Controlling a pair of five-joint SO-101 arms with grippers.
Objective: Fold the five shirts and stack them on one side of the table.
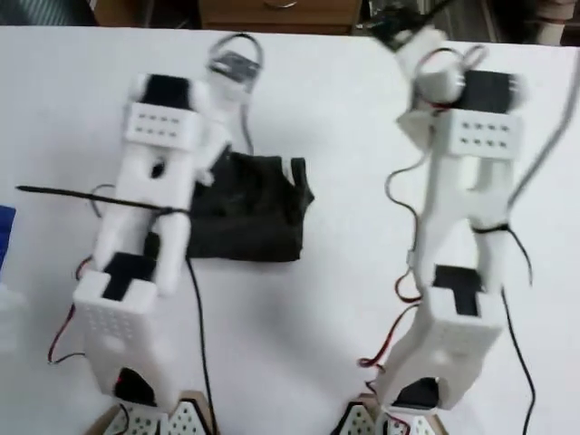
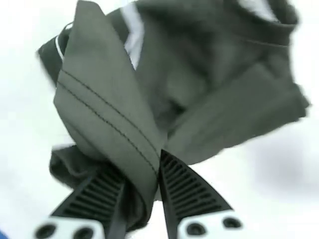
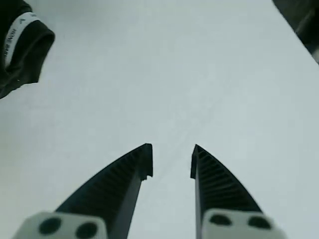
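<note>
A dark grey-green shirt (image 1: 254, 213) lies crumpled on the white table (image 1: 317, 308), a little left of the middle. My left gripper (image 1: 216, 168) is at the shirt's far left edge. In the left wrist view this gripper (image 2: 142, 172) is shut on a stitched fold of the shirt (image 2: 214, 94), and the cloth rises up between the two black fingers. My right gripper (image 3: 172, 149) stands open above bare table with nothing between its fingers. A corner of the dark shirt (image 3: 20, 45) with a white label lies farther off in that view.
Both arms' bases stand at the near table edge, with red and black cables trailing beside them. A blue object (image 1: 4, 237) lies at the left edge. Wooden furniture (image 1: 281, 13) stands behind the table. White table stretches between the two arms.
</note>
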